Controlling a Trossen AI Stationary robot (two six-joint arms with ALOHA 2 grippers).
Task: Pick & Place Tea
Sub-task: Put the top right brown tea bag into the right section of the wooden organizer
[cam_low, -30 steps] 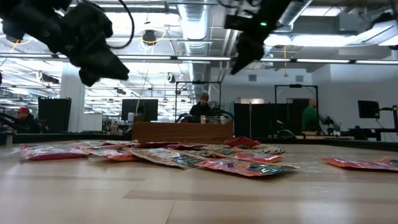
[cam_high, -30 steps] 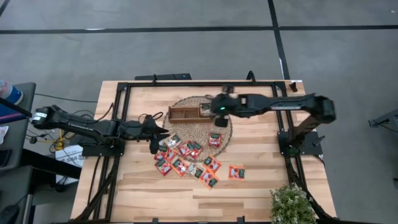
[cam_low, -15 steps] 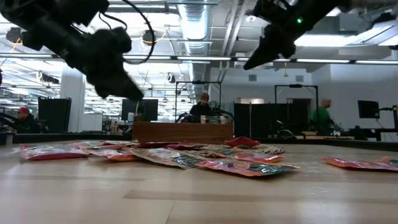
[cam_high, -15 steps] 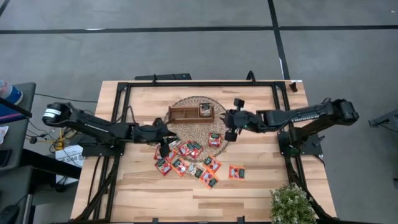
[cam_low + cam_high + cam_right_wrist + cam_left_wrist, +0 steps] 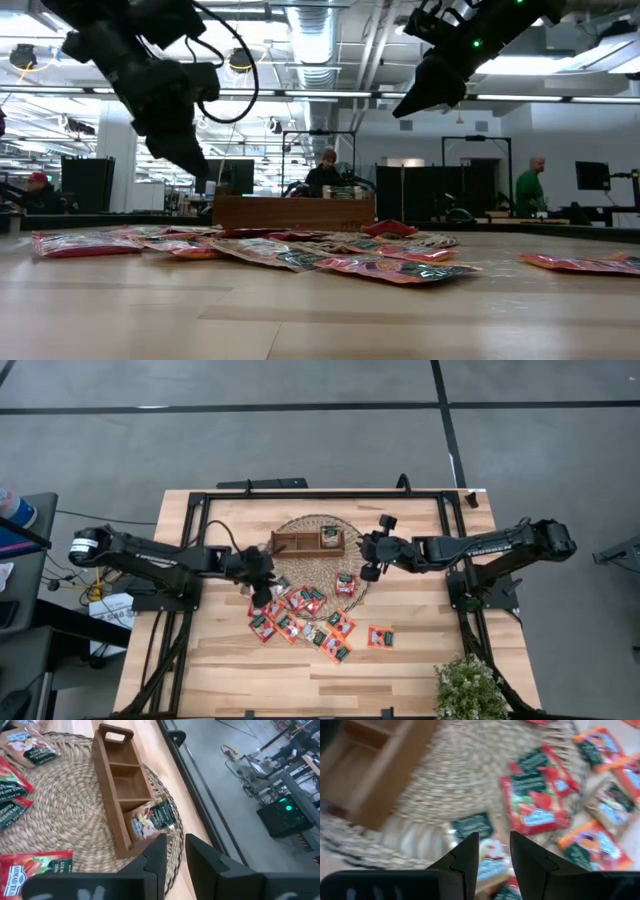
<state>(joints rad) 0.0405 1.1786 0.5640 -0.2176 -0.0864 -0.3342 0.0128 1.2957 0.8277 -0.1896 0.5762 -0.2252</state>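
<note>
High view: the bench [image 5: 220, 660] is carrying a round woven mat [image 5: 300, 575], a brown wooden tray [image 5: 305, 541] and a scatter of tea sachets [image 5: 300, 612]. One sachet is lying in the tray's end compartment nearest the right arm; another [image 5: 345, 584] is lying on the mat's edge; one more [image 5: 380, 637] is sitting apart from the main group. The left end effector [image 5: 262, 582] is hanging over the near edge of the mat, just above the scatter. The right end effector [image 5: 368, 560] is hanging beside the mat, near the tray's occupied end. A potted plant [image 5: 468, 690] is standing at a bench corner.

Low view: both end effectors are hanging clear of the bench, the left [image 5: 190, 160] and the right [image 5: 408, 104], with nothing between the fingers. Sachets [image 5: 390, 268] are lying flat in front of the tray [image 5: 295, 211]. People are standing in the room behind.

Left wrist view: the left end effector [image 5: 494, 854] is showing a narrow gap between its fingers, released and empty, above sachets [image 5: 535, 802] lying on the mat [image 5: 445, 785].

Right wrist view: the right end effector [image 5: 175, 851] is also slightly parted and empty, pointing at the tray [image 5: 120, 785], whose nearest compartment is holding a sachet [image 5: 150, 820].
</note>
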